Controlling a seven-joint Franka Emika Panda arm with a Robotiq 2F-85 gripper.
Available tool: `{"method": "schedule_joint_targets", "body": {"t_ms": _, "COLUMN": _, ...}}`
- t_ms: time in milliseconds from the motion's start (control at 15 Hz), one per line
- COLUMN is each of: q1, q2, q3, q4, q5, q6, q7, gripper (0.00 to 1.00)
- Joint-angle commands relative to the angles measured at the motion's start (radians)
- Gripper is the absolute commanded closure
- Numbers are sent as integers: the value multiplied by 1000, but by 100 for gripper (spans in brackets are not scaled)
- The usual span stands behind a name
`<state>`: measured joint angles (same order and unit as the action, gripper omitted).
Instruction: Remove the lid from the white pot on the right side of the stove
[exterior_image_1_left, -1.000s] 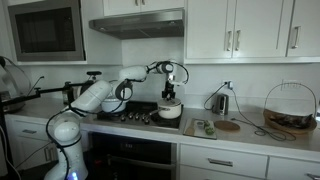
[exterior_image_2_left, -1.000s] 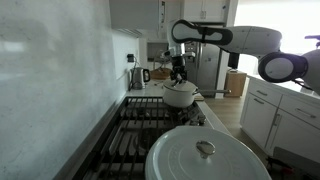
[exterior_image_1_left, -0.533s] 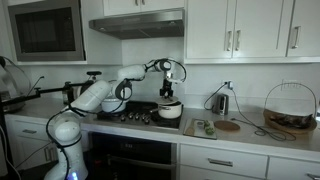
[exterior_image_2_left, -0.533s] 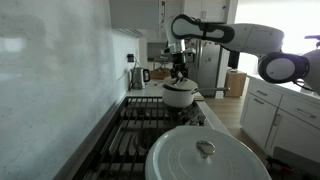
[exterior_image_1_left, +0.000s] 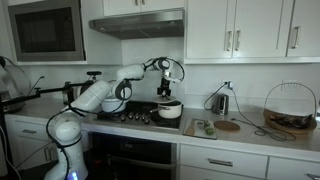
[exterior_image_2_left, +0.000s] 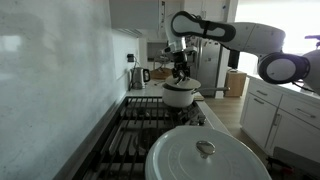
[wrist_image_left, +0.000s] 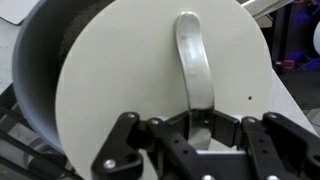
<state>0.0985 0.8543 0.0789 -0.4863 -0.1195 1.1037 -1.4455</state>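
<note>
A white pot (exterior_image_1_left: 170, 111) stands on the right side of the black stove (exterior_image_1_left: 135, 113); it also shows in an exterior view (exterior_image_2_left: 180, 96). Its white lid (wrist_image_left: 150, 70) fills the wrist view, with a metal strap handle (wrist_image_left: 193, 60) across it. My gripper (wrist_image_left: 200, 118) is shut on the lower end of that handle. In both exterior views the gripper (exterior_image_1_left: 168, 92) (exterior_image_2_left: 181, 72) is just above the pot with the lid (exterior_image_2_left: 181, 85) lifted slightly off the rim.
A second large white lidded pot (exterior_image_2_left: 208, 155) sits at the near end of the stove. A kettle (exterior_image_1_left: 221, 101), a cutting board (exterior_image_1_left: 228, 126) and a wire basket (exterior_image_1_left: 290, 108) stand on the counter beside the stove. A range hood (exterior_image_1_left: 137, 24) hangs above.
My gripper has risen a little, and the lid has come up with it from the pot.
</note>
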Motion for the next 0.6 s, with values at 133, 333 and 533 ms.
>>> {"method": "schedule_joint_targets", "body": {"t_ms": 133, "q1": 50, "q2": 23, "q3": -15, "q4": 138, "q5": -7, "q6": -115, "q7": 8, "gripper": 100}}
{"method": "schedule_joint_targets", "body": {"t_ms": 333, "q1": 67, "q2": -39, "q3": 1, "q4": 44, "q5": -5, "q6": -86, "q7": 12, "gripper": 100}}
{"method": "schedule_joint_targets", "body": {"t_ms": 533, "q1": 90, "q2": -39, "q3": 9, "q4": 45, "q5": 3, "q6": -92, "q7": 15, "gripper": 100}}
